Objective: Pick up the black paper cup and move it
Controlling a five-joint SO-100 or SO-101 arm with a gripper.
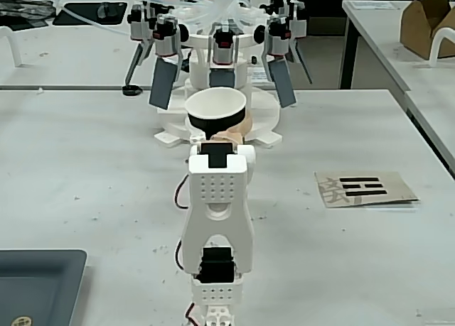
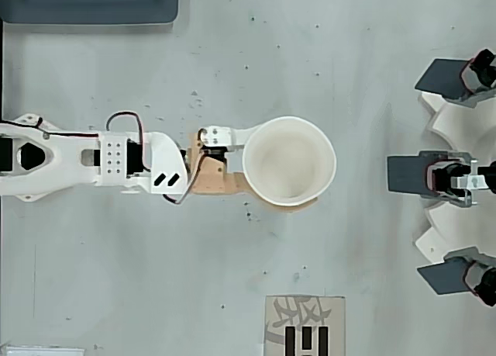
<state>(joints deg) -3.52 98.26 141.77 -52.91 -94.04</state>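
Observation:
The black paper cup (image 1: 204, 124) stands upright with its white inside showing, and looks raised off the table (image 1: 85, 170). In the overhead view the cup (image 2: 288, 160) shows as a wide white mouth. My gripper (image 1: 226, 136) is shut on the cup's lower wall. From above, the gripper (image 2: 267, 166) has a white finger (image 2: 229, 135) on one side of the cup. Its tan finger (image 2: 221, 181) is on the other, and its tip shows past the cup's rim.
A white machine (image 1: 220, 49) with three dark paddles and clear tubing stands just beyond the cup, at the right edge from above (image 2: 453, 174). A grey tray (image 1: 35, 283) lies beside the arm's base. A card with black bars (image 1: 364, 188) lies to the right.

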